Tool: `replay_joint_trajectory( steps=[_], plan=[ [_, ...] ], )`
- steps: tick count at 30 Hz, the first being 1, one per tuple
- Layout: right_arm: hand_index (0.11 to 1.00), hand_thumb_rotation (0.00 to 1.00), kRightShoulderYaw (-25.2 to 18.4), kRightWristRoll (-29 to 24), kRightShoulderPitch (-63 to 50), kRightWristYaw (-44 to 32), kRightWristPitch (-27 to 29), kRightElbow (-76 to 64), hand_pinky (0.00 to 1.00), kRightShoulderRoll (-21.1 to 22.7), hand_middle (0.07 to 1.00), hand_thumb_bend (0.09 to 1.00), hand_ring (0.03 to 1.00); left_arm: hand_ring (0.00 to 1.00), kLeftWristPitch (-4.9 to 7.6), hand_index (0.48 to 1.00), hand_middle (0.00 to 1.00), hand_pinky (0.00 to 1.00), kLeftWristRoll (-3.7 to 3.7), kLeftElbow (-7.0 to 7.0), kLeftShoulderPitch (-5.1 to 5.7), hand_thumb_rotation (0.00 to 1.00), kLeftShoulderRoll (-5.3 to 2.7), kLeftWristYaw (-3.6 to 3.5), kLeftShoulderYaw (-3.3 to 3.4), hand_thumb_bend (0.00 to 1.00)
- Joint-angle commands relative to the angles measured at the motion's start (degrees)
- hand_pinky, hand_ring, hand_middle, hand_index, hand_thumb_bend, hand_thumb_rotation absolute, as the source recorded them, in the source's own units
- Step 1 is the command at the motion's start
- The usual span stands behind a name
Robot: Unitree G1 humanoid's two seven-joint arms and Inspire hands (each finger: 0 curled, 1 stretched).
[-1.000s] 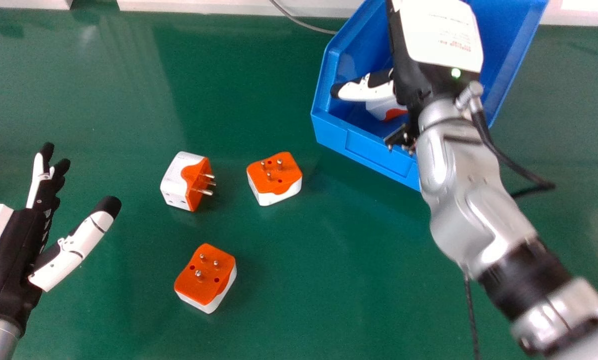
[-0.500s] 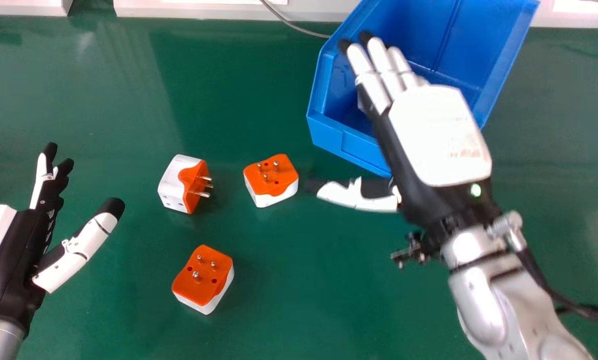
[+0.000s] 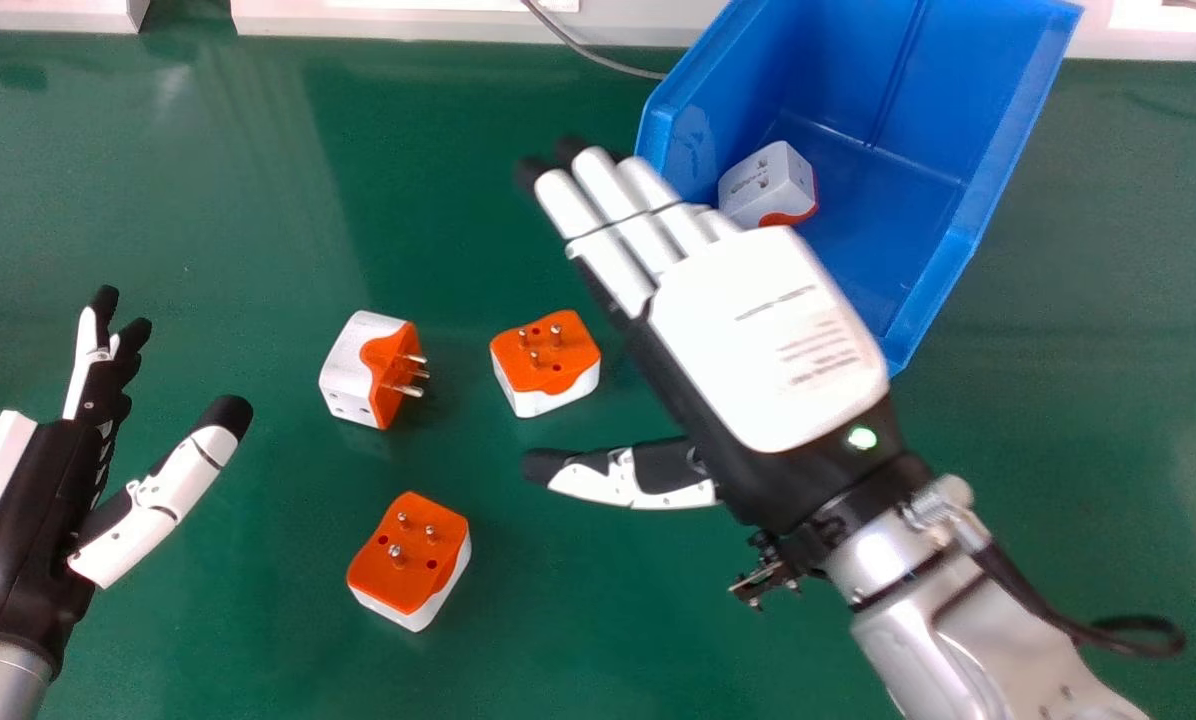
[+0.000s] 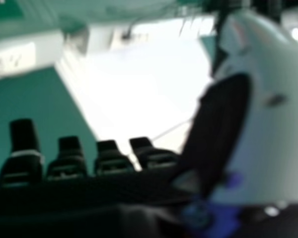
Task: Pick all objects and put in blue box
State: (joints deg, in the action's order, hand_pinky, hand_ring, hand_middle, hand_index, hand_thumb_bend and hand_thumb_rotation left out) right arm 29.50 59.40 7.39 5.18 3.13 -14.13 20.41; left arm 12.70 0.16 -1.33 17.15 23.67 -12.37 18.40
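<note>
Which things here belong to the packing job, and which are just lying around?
For the job:
- blue box
- plug adapter inside it
- three orange-and-white plug adapters on the green table
- right robot hand, open

Just lying around:
- gray cable by the table's far edge

Head camera: looks forward and steeply down from the robot's head, over the smooth green bench (image 3: 208, 200), with its pale far edging (image 3: 408, 25) across the view's top.
Blue box: this open plastic box (image 3: 888, 200), near the bench's far edge, sits right of centre there, cut by the view's top.
Right hand camera: sits at the black and white right hand (image 3: 768, 340), facing out past its dark fingertips (image 4: 24, 136); the pale thumb (image 4: 273, 134) looms very close, the background farther off.
Shared part: the right hand, its back toward the head camera. Green surface and pale structures appear in both; whether they are the same stretch is unclear.
</note>
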Motion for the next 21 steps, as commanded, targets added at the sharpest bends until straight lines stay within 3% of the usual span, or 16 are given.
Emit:
replay_joint_trajectory(
  steps=[1,4,6,8,11,18,21],
  plan=[
    [0.975,0.44,0.39,0.65,3.66,-3.6,-0.02,1.26,0.83,-1.04,1.0,0.385,0.974,1.0,0.13,1.0,1.0,1.0,0.41,-1.3,-0.03,0.64,0.27,0.38,0.2,0.55],
    [0.953,0.27,1.48,1.02,8.32,-7.13,0.15,6.38,0.84,-2.28,0.996,0.441,0.973,1.0,-0.81,1.0,1.0,1.0,0.02,-1.91,-0.01,0.63,0.16,0.22,0.19,0.55],
    [0.934,0.21,2.32,1.61,11.51,-7.91,0.66,10.6,0.84,-3.01,0.991,0.489,0.965,1.0,-0.76,1.0,1.0,1.0,-0.42,-1.71,-0.15,0.62,0.04,0.05,0.25,0.54],
    [0.909,0.17,3.82,3.3,15.57,-8.1,1.14,16.13,0.82,-3.54,0.973,0.55,0.953,1.0,-0.17,1.0,1.0,1.0,-0.38,-1.31,-0.32,0.61,0.04,0.0,0.21,0.53],
    [0.909,0.16,5.93,5.12,20.96,-8.4,1.55,23.69,0.84,-4.29,0.972,0.578,0.961,1.0,-0.25,1.0,1.0,1.0,-0.6,-1.54,-0.16,0.59,-0.17,-0.06,0.26,0.52],
    [0.867,0.05,9.57,6.67,31.75,-7.7,1.49,39.42,0.85,-7.75,0.943,0.549,0.949,1.0,-0.55,1.0,1.0,1.0,0.08,-2.65,0.94,0.62,-0.09,0.13,0.37,0.53],
    [0.859,0.01,11.0,6.89,35.18,-7.01,1.38,44.6,0.85,-9.1,0.931,0.519,0.937,1.0,-1.09,1.0,1.0,1.0,-0.06,-3.36,1.35,0.63,-0.11,0.05,0.44,0.54]
  ],
)
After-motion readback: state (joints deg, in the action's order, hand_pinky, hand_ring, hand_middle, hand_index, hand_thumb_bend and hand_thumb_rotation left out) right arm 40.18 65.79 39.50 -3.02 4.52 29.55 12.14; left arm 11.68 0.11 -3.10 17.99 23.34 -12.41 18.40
